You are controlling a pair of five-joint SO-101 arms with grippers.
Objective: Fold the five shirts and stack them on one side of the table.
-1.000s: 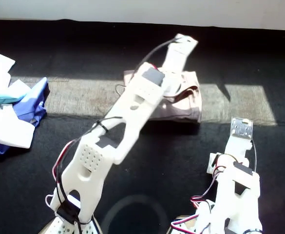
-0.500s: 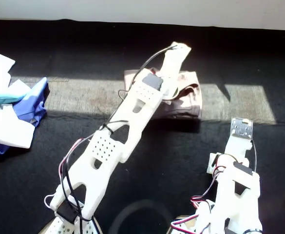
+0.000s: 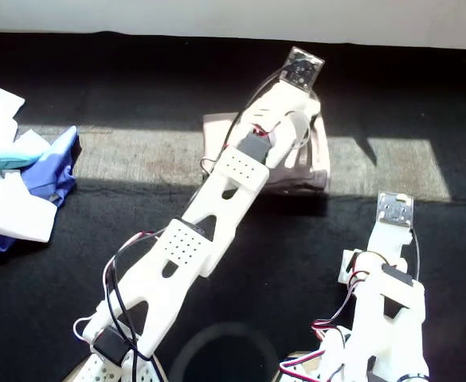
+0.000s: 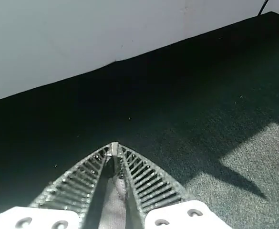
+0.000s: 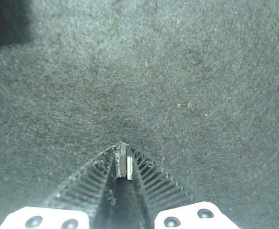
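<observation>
The black felt-covered table [image 3: 137, 72] is carrying a loose heap of white, blue and teal shirts [image 3: 17, 183] at its left edge. 1 folded pink-beige cloth shirt [image 3: 308, 171] is lying mid-table in a sunlit strip. The left gripper [image 4: 114, 149] is closed and empty near this shirt's far edge. The right gripper [image 5: 122, 160] is resting closed and empty on bare felt.

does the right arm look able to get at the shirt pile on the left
Probably not: the shirt pile lies at the far left edge, and the left arm stretches across the table in its way.
</observation>
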